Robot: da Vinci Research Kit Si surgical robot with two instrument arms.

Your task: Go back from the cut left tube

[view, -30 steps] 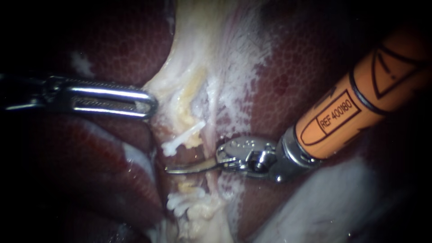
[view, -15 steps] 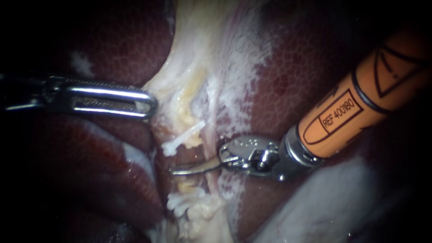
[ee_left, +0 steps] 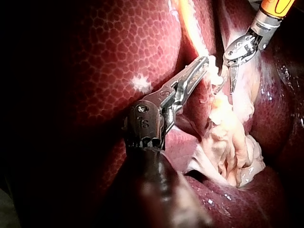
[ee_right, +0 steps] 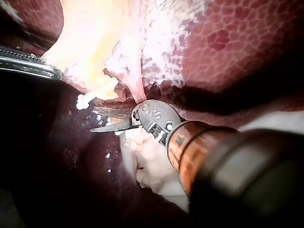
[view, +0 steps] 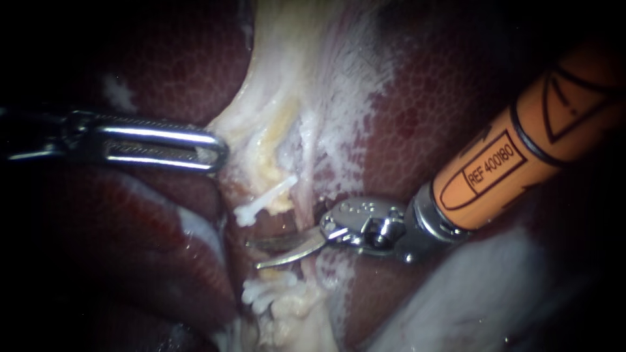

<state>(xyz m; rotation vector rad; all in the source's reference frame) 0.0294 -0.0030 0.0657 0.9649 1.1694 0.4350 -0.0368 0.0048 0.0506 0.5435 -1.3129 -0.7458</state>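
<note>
The right instrument (view: 255, 255), an orange-sleeved shaft with a steel wrist, carries a curved-bladed end effector that stands open, with a clear gap between its two blades and nothing held. The cut pale yellowish left tube (view: 280, 199) lies just beyond the upper blade, and its stump bears a white plastic clip (view: 261, 205). More white clips (view: 264, 292) sit just past the lower blade. Well apart from it, the left instrument (view: 220, 151) has its slotted steel end effector closed on the edge of the pale tissue (view: 274, 98), amid mottled dark red liver (view: 424, 98).
</note>
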